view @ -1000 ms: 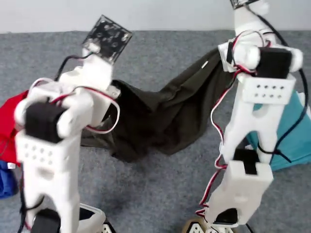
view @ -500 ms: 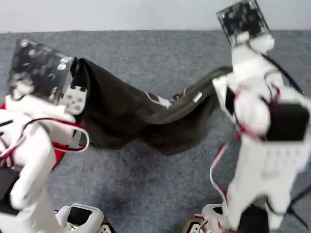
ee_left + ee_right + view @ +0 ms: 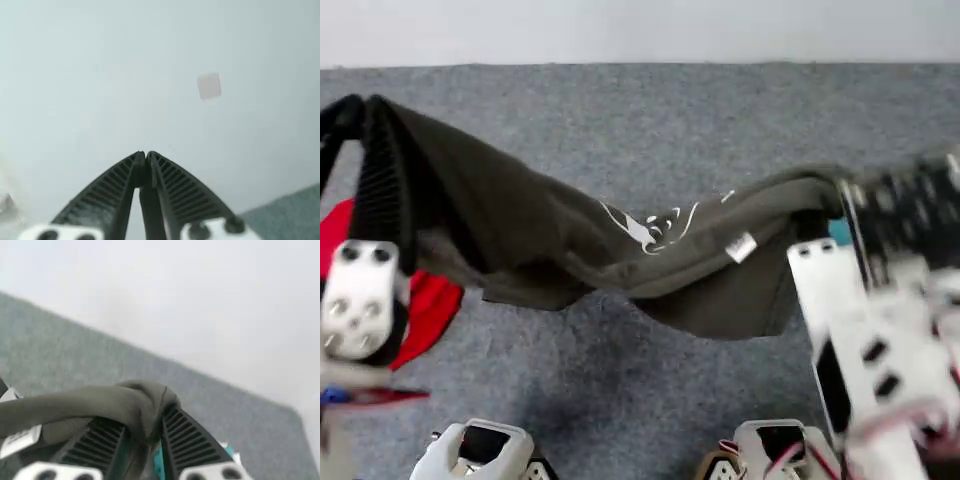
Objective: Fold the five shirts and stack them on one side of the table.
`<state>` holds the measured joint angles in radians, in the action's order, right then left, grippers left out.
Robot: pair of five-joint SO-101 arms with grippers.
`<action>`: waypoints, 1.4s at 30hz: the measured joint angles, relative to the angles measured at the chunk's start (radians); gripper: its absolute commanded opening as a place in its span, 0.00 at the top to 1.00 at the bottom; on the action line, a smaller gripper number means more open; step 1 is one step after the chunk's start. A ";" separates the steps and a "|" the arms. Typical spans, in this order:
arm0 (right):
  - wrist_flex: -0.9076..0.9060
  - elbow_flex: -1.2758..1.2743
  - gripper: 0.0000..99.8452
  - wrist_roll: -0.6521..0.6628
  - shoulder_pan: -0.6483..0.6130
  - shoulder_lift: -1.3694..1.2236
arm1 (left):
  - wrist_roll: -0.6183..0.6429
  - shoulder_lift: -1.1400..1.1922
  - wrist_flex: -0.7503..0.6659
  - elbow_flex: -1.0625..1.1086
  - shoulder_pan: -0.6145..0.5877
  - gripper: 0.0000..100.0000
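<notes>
High view: the left arm is raised over the table's point(image 3: 650, 120) left side and the right arm over its right side, with an olive shirt point(image 3: 570, 240) strung between them, clear of the table surface. The left gripper point(image 3: 145, 156) is seen pointed at a pale wall with its ribbed fingers pressed together at the tips, a dark strip caught between them. The right gripper point(image 3: 145, 412) is clamped on a bunched fold of the same shirt. The garment is noted as dark, creased and sagging in the middle above the table's centre; a white print point(image 3: 650, 225) and a small white label point(image 3: 741, 246) are exposed. A red shirt point(image 3: 430, 305) is recorded lying on the table's left side, and a teal shirt point(image 3: 840, 232) on its right side.
</notes>
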<state>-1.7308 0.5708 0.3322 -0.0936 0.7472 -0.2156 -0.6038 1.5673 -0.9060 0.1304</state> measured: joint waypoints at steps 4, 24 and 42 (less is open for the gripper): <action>0.000 0.002 0.99 0.000 -0.002 0.057 | 0.002 0.005 0.000 -0.101 0.000 0.99; 0.017 -0.109 0.99 -0.009 -0.002 0.087 | 0.147 0.003 0.009 0.060 0.000 0.99; 0.255 0.031 0.99 -0.063 -0.328 -0.497 | 0.278 0.015 0.009 0.620 0.000 0.99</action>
<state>-1.4760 0.6015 0.2693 -0.4219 0.2501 0.0621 -0.5884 1.5766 -0.2862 0.1304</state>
